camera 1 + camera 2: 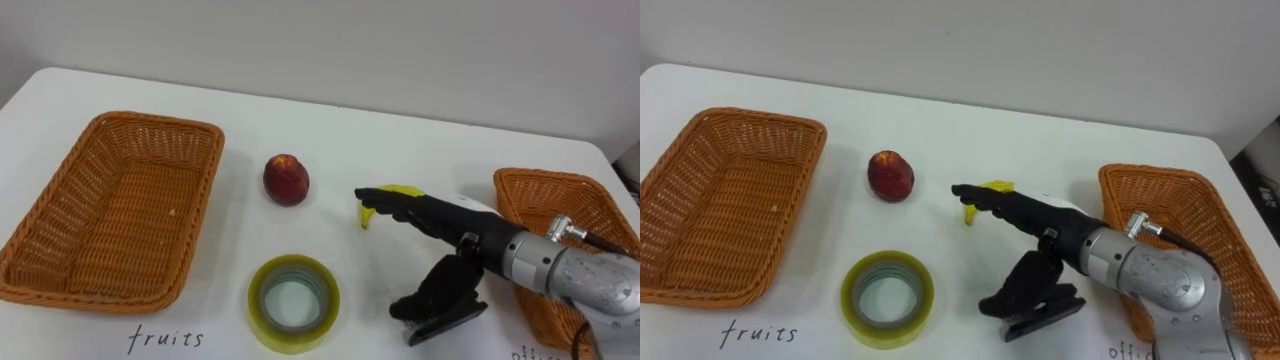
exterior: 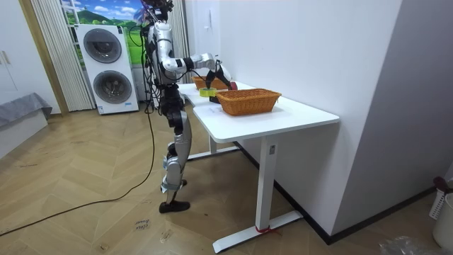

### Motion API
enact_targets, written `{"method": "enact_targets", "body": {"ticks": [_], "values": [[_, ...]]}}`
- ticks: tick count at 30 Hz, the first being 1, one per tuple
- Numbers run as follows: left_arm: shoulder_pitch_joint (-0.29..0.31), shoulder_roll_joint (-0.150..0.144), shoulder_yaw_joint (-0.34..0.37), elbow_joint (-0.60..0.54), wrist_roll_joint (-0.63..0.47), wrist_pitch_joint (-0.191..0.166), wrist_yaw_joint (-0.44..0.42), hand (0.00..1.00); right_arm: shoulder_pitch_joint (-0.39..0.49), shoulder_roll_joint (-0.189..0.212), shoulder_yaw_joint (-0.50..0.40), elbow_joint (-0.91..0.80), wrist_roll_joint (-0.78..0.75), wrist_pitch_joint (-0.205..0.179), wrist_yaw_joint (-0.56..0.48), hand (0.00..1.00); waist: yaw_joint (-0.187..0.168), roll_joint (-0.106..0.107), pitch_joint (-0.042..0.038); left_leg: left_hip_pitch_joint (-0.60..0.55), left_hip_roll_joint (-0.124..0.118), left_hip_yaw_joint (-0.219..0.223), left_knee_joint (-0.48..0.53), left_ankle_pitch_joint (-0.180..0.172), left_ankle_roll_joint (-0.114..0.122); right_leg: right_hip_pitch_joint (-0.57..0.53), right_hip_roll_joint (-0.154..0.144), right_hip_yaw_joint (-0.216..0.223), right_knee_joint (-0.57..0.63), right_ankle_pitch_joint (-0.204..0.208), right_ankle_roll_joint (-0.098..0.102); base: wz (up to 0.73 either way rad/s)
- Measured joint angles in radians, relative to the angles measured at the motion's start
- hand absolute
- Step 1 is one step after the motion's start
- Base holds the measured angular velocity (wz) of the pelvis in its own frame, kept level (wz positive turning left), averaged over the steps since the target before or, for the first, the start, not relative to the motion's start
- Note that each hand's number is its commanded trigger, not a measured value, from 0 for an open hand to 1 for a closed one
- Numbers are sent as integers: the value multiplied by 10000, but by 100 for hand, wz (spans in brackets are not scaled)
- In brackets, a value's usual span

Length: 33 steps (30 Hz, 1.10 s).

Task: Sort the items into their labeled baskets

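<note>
Right robot hand (image 1: 468,226) reaches in from the lower right, fingers flat and holding nothing, tips covering the banana (image 1: 408,190) at frame centre, the fruit basket (image 1: 150,120) far left.

banana (image 1: 408,190) mostly hidden beneath right hand (image 1: 455,218), right basket (image 1: 545,178) partly covered by the arm

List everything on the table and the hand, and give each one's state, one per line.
Fruit basket: upright, empty.
Office basket: upright, nothing in the part that shows.
Red fruit: resting on the table, untouched.
Banana: lying on the table, partly hidden under the fingers.
Tape roll: lying flat, hole up.
Right robot hand: open, fingers straight, stretched over the banana.
</note>
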<state>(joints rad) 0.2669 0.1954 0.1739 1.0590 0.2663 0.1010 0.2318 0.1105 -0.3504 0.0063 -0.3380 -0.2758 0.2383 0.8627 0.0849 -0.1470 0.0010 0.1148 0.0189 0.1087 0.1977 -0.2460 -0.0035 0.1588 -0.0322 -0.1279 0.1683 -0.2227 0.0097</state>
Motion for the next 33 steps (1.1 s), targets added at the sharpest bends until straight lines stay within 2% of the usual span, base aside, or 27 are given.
{"method": "enact_targets", "body": {"ticks": [19,24,33], "values": [[-134,94,59,-10,11,-157,-80,0,99,-39,3,114,-1094,19,20,0,-33,-208,-17,-69,0,-22,9,0,0,-82,-6,-41,2,5,-1,0],[-139,103,213,-8,37,-156,-262,0,100,-75,0,107,-1452,31,433,0,-89,-275,-52,-158,-4,-40,11,0,1,-140,-8,-51,2,8,-3,0],[-131,111,214,-6,9,-139,-308,0,332,-113,-2,109,-1648,50,915,0,-198,-276,-44,-164,-1,-41,6,0,1,-172,-5,-33,-9,15,-3,0]]}}
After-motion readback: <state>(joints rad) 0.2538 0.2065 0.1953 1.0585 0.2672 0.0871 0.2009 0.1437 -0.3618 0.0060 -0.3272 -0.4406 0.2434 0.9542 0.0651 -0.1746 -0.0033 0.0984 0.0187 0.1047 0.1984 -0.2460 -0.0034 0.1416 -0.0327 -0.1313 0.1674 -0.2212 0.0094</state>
